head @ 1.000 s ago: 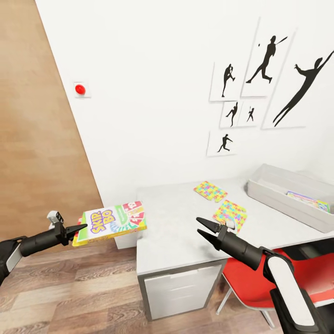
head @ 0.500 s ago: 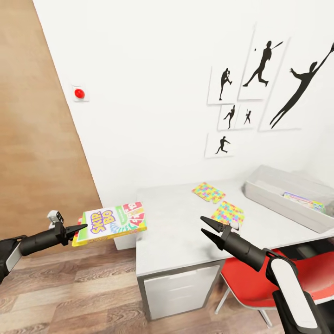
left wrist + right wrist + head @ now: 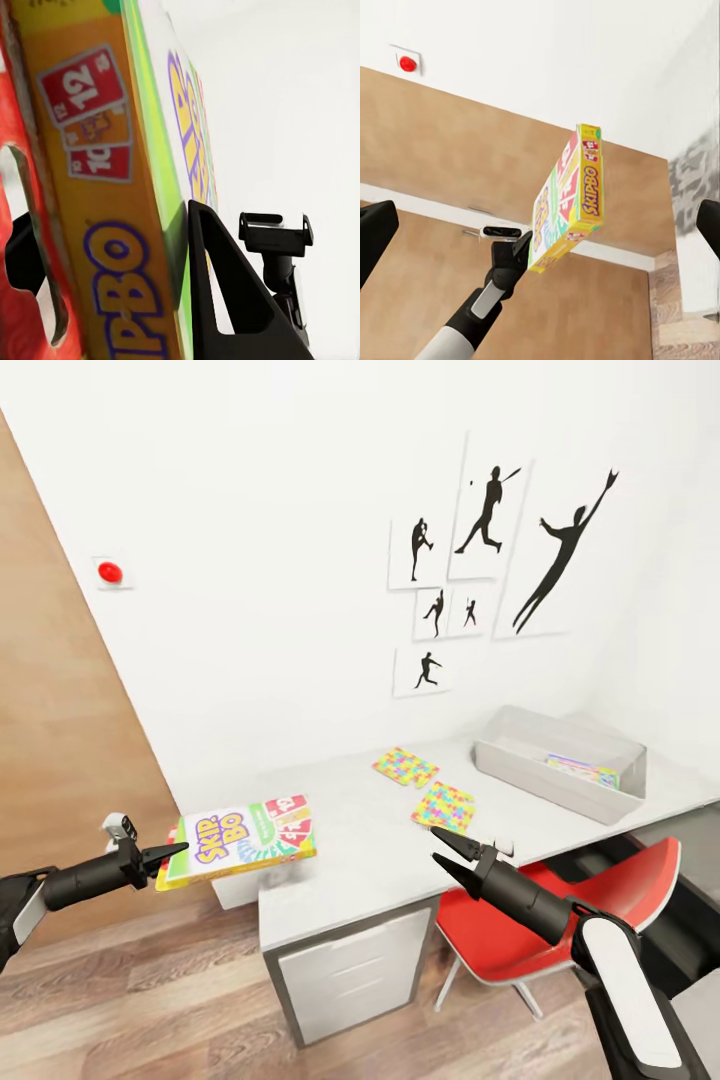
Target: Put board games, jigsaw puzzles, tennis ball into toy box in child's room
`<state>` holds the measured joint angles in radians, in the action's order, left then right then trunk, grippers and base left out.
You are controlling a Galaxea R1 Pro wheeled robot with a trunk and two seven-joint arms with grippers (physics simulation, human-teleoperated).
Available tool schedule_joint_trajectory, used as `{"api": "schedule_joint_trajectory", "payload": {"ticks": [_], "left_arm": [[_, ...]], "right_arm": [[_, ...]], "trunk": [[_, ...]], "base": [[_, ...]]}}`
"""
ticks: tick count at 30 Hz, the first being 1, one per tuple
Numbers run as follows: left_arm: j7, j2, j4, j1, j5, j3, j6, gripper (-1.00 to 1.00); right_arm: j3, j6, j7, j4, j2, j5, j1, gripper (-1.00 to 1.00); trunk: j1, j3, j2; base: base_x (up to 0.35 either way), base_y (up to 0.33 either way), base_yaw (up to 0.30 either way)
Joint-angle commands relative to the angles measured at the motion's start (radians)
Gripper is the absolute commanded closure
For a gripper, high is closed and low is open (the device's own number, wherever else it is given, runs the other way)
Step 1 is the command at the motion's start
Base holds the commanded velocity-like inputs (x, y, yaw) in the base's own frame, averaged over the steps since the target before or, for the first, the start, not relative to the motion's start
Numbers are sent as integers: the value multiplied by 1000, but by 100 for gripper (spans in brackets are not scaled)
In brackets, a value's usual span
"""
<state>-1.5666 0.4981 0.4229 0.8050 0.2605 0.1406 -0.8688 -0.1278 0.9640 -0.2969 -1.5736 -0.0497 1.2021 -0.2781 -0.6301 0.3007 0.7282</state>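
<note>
My left gripper (image 3: 172,856) is shut on the edge of a yellow and green Skip-Bo board game (image 3: 240,839), held flat in the air left of the grey table (image 3: 330,870). The same box (image 3: 127,202) fills the left wrist view, and the right wrist view shows the box (image 3: 566,201) from the side. Two colourful jigsaw puzzles (image 3: 405,766) (image 3: 444,806) lie on the table. The grey toy box (image 3: 560,760) stands at the table's far right with a colourful box (image 3: 583,769) inside. My right gripper (image 3: 443,852) is open and empty above the table's front edge.
A red chair (image 3: 540,920) is tucked under the table on my right. The table has drawers (image 3: 350,980) below its front. A white wall with black silhouette pictures (image 3: 480,550) and a red button (image 3: 110,572) stands behind; a brown wooden panel (image 3: 60,760) is at left.
The head view has swung right, so the table, the toy box and the wall pictures shifted left in it. Both arms hold the same pose, the board game still gripped.
</note>
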Motion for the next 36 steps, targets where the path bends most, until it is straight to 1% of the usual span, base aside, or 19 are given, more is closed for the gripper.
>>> {"api": "schedule_joint_trajectory", "payload": {"ticks": [1, 5, 10, 13, 21, 36], "left_arm": [[-4, 0, 0, 0, 0, 1, -10, 100], [-4, 0, 1, 0, 1, 1, -10, 100], [-4, 0, 1, 0, 2, 1, -10, 100], [-4, 0, 1, 0, 2, 1, -10, 100], [-4, -1, 1, 0, 2, 0, -10, 100], [-4, -1, 1, 0, 2, -1, -10, 100]], "right_arm": [[-1, 4, -9, 0, 0, -9, -1, -100], [-1, 4, -8, 1, 1, -9, -1, -100], [-4, 4, -7, 1, -6, -10, -1, -100], [-3, 2, -7, 1, -4, -10, -1, -100], [-3, -50, -11, 3, -9, -10, 7, -100], [-2, -56, -11, 1, -10, -10, 13, -100]], "trunk": [[4, -2, -6], [19, -16, -34], [38, -31, -69], [50, -41, -90], [80, -66, -146], [138, -113, -251]], "base": [[-14, 0, -277], [-6, 0, -202], [-1, 0, -35], [0, 0, -2], [0, 0, -30], [0, 0, -257]]}}
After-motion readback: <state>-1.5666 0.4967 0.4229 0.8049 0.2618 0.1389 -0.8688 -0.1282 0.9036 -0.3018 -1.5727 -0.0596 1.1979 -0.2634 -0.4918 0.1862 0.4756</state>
